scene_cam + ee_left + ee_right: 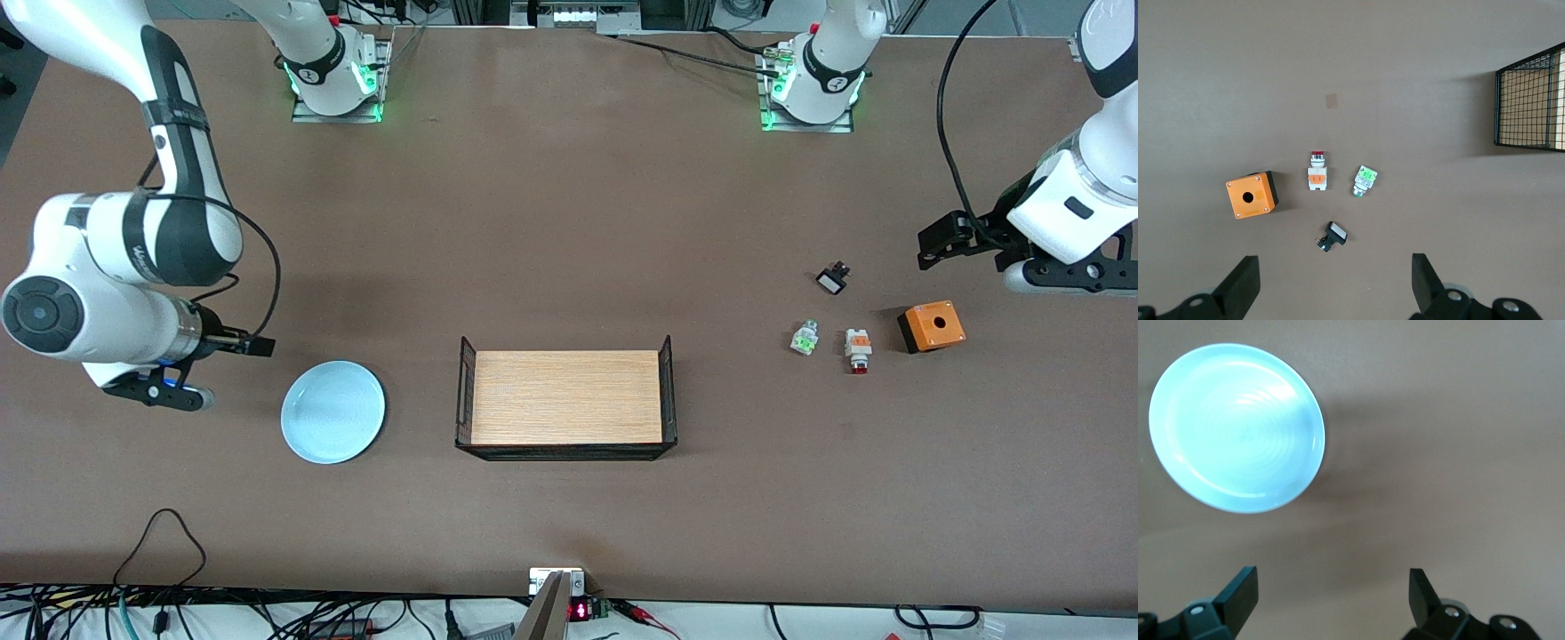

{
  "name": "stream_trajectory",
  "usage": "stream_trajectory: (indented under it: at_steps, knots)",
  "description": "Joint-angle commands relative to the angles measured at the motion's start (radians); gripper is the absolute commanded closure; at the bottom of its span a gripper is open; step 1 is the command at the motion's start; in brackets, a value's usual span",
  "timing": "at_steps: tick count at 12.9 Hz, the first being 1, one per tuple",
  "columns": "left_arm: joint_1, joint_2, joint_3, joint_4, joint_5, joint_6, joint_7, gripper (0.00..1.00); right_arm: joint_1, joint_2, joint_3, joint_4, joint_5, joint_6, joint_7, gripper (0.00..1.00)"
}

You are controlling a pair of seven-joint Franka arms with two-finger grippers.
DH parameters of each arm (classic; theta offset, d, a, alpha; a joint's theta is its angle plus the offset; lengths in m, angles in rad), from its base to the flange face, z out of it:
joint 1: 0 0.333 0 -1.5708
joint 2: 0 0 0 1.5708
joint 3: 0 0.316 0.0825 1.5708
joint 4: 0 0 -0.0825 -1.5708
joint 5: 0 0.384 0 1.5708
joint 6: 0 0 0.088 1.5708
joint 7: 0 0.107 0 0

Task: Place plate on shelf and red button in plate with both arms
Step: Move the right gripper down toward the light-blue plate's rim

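Nothing gripped yet. Right gripper (1328, 603) hangs over bare table beside the plate (333, 412), toward the right arm's end, fingers (1238, 593) spread wide and empty. Left gripper (1335, 287) hangs over the table at the left arm's end, jaws likewise fully apart, holding nothing. Plate lies flat, at about 9 o'clock from the wooden tray (566, 398), apart from it. Red button (858, 349) lies on its side at roughly 3 o'clock from the tray, red cap pointing toward the front camera. Risks, as I judge them: the green-capped piece (805, 340) lies just beside the red button, and the orange box (931, 326) flanks it at the opposite hand, so a slightly offset descent could catch the wrong part or knock a neighbour; a small black switch (833, 279) lies at 11 o'clock from the button. The plate is shallow and flush to the table, so fingers may slide off its rim or push it along. Tray has wire mesh ends that a carried plate could strike. Surface: plain brown matte tabletop; cables and equipment along both long edges.
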Motion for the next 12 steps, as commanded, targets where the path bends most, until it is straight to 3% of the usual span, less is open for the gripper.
stream_trajectory:
  at_steps: [1, 2, 5, 12]
  knots:
    - [-0.017, 0.008, -0.003, -0.013, -0.013, 0.012, 0.005, 0.0, -0.008, 0.08, 0.003, 0.026, 0.01, 0.076, 0.022, 0.0]
    - [-0.02, 0.008, -0.003, -0.013, -0.013, 0.012, 0.007, 0.0, -0.008, 0.094, 0.003, 0.026, 0.014, 0.113, 0.063, 0.0]
    - [-0.017, 0.008, -0.002, -0.013, -0.013, 0.011, 0.005, 0.0, -0.019, 0.143, 0.003, 0.018, 0.135, 0.202, 0.13, 0.0]
    - [-0.006, 0.007, 0.0, -0.012, -0.011, -0.015, 0.002, 0.0, -0.025, 0.219, 0.003, 0.018, 0.128, 0.247, 0.128, 0.0]
